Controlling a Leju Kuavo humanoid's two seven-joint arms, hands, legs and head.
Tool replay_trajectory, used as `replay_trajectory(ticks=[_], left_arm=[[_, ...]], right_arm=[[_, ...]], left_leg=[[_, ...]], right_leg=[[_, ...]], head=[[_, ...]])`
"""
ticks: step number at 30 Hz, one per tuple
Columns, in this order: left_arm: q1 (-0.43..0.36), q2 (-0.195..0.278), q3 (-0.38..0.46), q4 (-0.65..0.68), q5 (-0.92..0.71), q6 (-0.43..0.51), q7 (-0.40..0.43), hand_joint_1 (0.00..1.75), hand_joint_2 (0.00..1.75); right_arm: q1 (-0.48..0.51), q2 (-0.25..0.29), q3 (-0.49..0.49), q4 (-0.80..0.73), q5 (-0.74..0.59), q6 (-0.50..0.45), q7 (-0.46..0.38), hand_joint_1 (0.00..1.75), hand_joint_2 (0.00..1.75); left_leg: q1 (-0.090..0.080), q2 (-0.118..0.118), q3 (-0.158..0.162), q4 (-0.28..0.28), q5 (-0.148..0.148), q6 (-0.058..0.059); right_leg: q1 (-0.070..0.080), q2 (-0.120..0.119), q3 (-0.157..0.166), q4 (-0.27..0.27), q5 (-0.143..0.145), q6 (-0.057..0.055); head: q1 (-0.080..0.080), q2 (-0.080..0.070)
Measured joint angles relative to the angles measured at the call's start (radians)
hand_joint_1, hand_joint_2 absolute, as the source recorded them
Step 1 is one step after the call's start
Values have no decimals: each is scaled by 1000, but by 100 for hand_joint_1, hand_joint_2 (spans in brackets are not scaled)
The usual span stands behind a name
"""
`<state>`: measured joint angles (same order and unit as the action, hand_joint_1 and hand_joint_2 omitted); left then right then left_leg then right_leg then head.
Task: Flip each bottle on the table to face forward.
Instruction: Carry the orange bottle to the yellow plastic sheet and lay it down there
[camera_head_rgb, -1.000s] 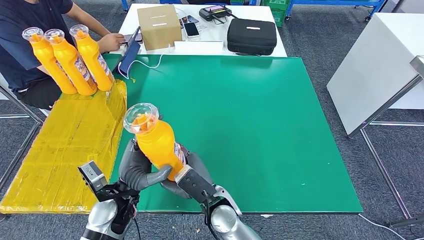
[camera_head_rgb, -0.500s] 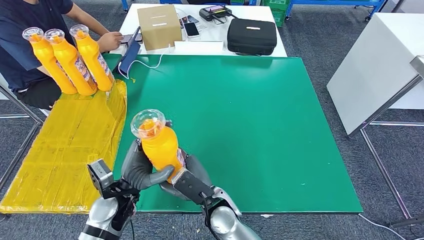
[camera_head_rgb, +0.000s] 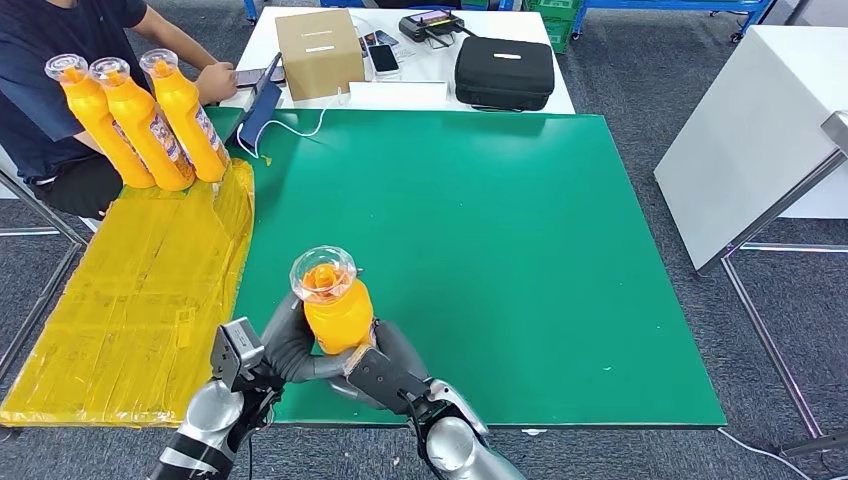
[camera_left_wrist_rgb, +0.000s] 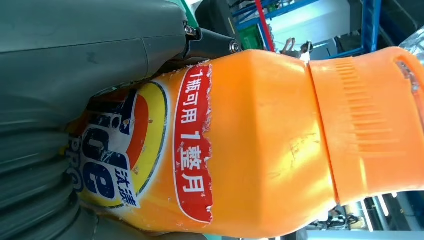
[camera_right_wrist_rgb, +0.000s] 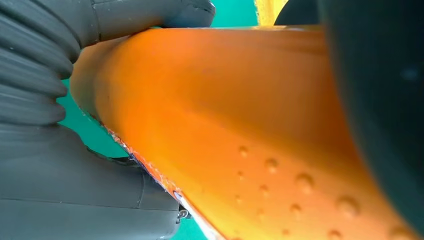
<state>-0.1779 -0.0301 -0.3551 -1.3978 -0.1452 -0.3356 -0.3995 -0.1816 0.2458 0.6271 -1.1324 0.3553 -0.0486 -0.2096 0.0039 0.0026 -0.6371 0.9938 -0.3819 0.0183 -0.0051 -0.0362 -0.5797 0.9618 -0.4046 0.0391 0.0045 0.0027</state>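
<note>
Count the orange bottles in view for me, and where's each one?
4. Three bottles stand in a row at the yellow mat's far end; one held bottle is between left hand and right hand.

The bottle (camera_head_rgb: 336, 312) is smooth orange plastic with a soft sheen, a ribbed neck and small raised dots on one face; its cap (camera_head_rgb: 323, 273) is clear glossy plastic. Its label (camera_left_wrist_rgb: 145, 155) is glossy printed paper, torn ragged along the edge. Both hands, left (camera_head_rgb: 285, 343) and right (camera_head_rgb: 385, 370), are matt grey rubbery plastic with ribbed covers. The mat (camera_head_rgb: 520, 230) is matt green. The sheet (camera_head_rgb: 130, 290) is yellow, wrinkled and shiny like tape. The box (camera_head_rgb: 318, 52) is plain brown cardboard. The case (camera_head_rgb: 504, 72) is matt black.
</note>
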Motion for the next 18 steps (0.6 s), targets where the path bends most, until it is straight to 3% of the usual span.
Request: replay_trajectory(ticks=[2, 6, 10, 13, 18], left_arm=[[-1, 4, -4, 5, -1, 2, -1, 175, 175], [-2, 11, -8, 7, -68, 64, -4, 175, 175], [-6, 22, -3, 7, -267, 245, 39, 175, 175], [-20, 41, 36, 9, -402, 366, 82, 175, 175], [-26, 64, 147, 16, -520, 469, 88, 175, 175]], right_arm=[[0, -2, 0, 1, 4, 1, 1, 170, 175], [-4, -9, -2, 1, 39, -27, 8, 0, 175], [-14, -34, -16, -44, 78, -52, 30, 0, 0], [-16, -68, -40, -115, 98, -47, 41, 0, 0], [-5, -134, -93, -244, 115, -34, 42, 0, 0]], left_leg=[[0, 0, 0, 0, 0, 0], [0, 0, 0, 0, 0, 0], [0, 0, 0, 0, 0, 0], [0, 1, 0, 0, 1, 0], [0, 2, 0, 0, 2, -1]], right_leg=[[0, 0, 0, 0, 0, 0], [0, 0, 0, 0, 0, 0], [0, 0, -1, 0, 0, 0], [0, 0, -2, 0, 2, -1], [0, 0, -2, 0, 2, -1]], head=[[0, 0], [0, 0], [0, 0], [0, 0], [0, 0]])
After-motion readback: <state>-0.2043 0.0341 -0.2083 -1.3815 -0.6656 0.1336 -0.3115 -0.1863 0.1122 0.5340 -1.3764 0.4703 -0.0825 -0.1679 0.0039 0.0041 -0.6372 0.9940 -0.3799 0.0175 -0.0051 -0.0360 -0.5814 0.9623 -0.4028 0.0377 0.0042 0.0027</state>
